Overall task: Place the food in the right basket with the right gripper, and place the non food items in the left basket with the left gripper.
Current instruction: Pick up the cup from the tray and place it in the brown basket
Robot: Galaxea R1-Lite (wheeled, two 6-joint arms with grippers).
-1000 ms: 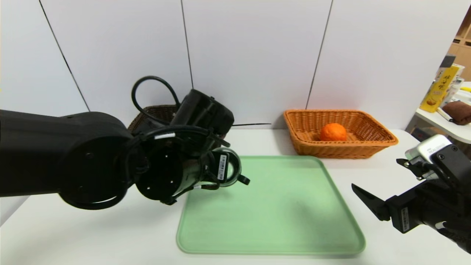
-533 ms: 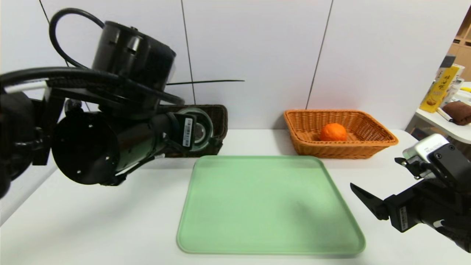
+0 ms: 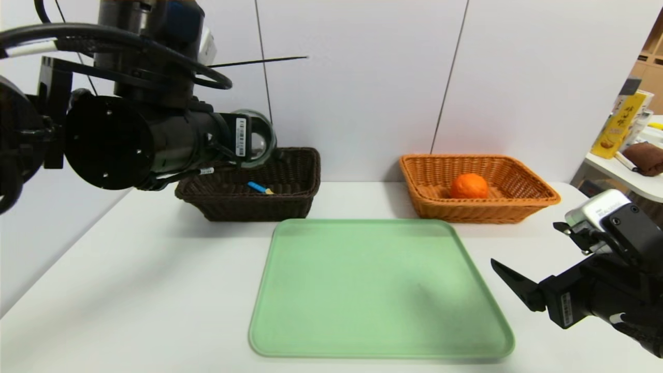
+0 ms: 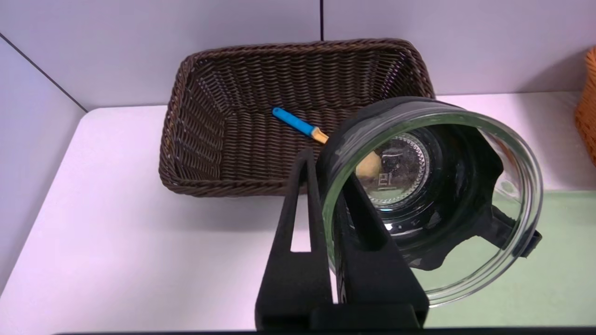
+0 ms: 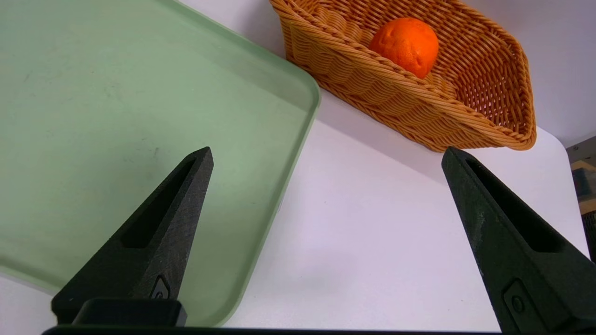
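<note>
My left gripper (image 3: 247, 145) (image 4: 326, 163) is shut on the rim of the clear glass cup (image 3: 255, 141) (image 4: 433, 195), one finger inside and one outside. It holds the cup in the air above the near side of the dark brown left basket (image 3: 290, 197) (image 4: 209, 116). The blue-handled spoon (image 3: 259, 187) (image 4: 298, 124) lies inside that basket. The orange fruit (image 3: 469, 185) (image 5: 405, 44) rests in the orange-tan right basket (image 3: 528, 202) (image 5: 465, 116). My right gripper (image 3: 510, 280) (image 5: 326, 156) hangs open and empty over the table's right side.
A pale green tray (image 3: 380, 290) (image 5: 116, 93) lies in the middle of the white table (image 3: 129, 290), bare. A side table with boxes and a brown cloth (image 3: 645, 155) stands at the far right. A wall runs behind both baskets.
The left arm has risen and swung left and back with the cup, from over the tray's left edge to above the dark basket. The right arm has barely moved.
</note>
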